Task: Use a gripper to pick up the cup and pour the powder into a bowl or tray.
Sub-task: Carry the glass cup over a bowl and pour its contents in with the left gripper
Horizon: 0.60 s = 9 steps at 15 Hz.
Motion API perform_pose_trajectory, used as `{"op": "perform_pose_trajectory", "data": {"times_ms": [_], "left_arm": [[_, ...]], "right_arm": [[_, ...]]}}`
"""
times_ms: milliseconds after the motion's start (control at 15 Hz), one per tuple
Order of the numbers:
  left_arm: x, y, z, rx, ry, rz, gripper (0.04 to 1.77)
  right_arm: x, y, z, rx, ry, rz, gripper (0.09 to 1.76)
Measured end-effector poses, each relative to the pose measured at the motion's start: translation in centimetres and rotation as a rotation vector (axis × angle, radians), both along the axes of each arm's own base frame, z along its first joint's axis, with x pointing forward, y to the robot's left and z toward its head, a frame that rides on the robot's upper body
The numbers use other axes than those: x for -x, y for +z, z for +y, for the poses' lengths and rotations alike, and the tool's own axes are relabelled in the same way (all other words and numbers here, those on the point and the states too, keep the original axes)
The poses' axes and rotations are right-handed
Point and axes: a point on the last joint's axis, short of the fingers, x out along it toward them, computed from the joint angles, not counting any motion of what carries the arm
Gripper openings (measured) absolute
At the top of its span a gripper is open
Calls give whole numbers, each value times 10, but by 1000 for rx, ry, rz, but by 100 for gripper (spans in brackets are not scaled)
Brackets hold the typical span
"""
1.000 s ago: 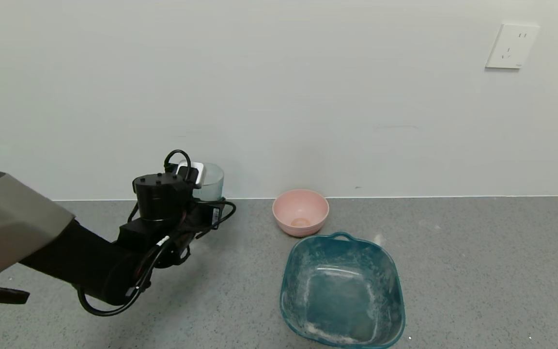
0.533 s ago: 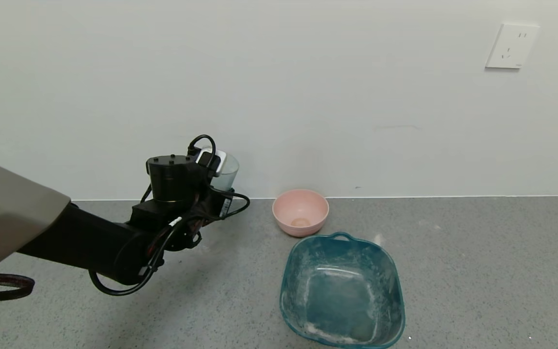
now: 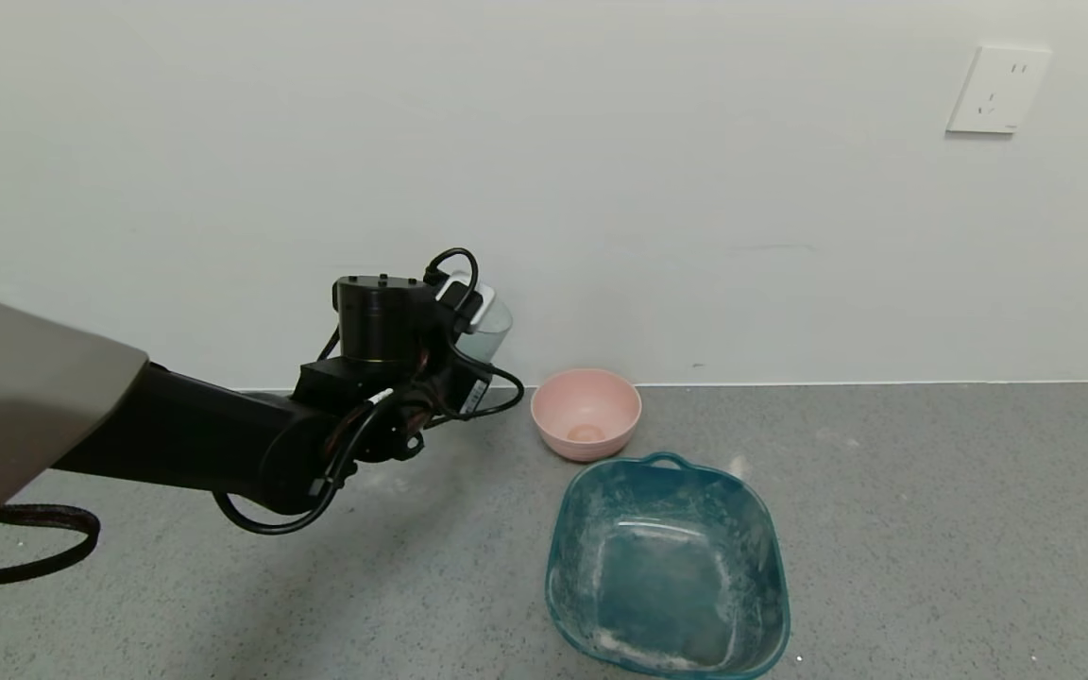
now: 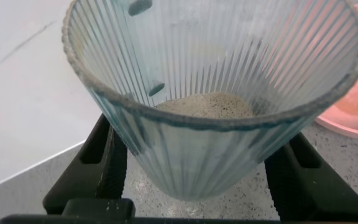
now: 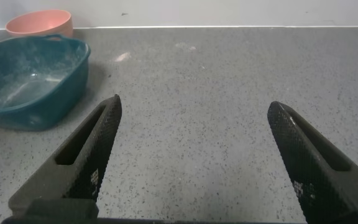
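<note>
Your left gripper [image 3: 478, 326] is clamped on the ribbed pale-blue cup [image 4: 216, 99], holding it tilted to the right and clear of the grey counter [image 3: 931, 529], up against the wall and just to the left of the pink bowl [image 3: 586, 413]. The powder [image 4: 207, 106] sits as a small pale heap at the cup's bottom, none of it near the rim.

What you should watch: the cup tapers toward its base, and the fingers [image 4: 104, 162] grip it low on that taper, so a sharp tilt could let it slide or rotate in the grip. The bowl is small and the teal tub [image 3: 667, 567] stands just in front of it (already dusted white inside), so a pour begun before the rim is over the bowl would likely scatter powder onto the counter or into the tub. Fine powder also tends to release all at once.

Your right gripper [image 5: 194, 155] hangs parked with its fingers wide apart, high over bare counter, well to the right of the tub.
</note>
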Motion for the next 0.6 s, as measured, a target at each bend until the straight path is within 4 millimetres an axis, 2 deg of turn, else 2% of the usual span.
{"op": "perform_pose_trajectory", "data": {"times_ms": [600], "left_arm": [[-13, 1, -26, -162, -71, 20, 127]], "right_arm": [[0, 0, 0, 0, 1, 0, 171]]}}
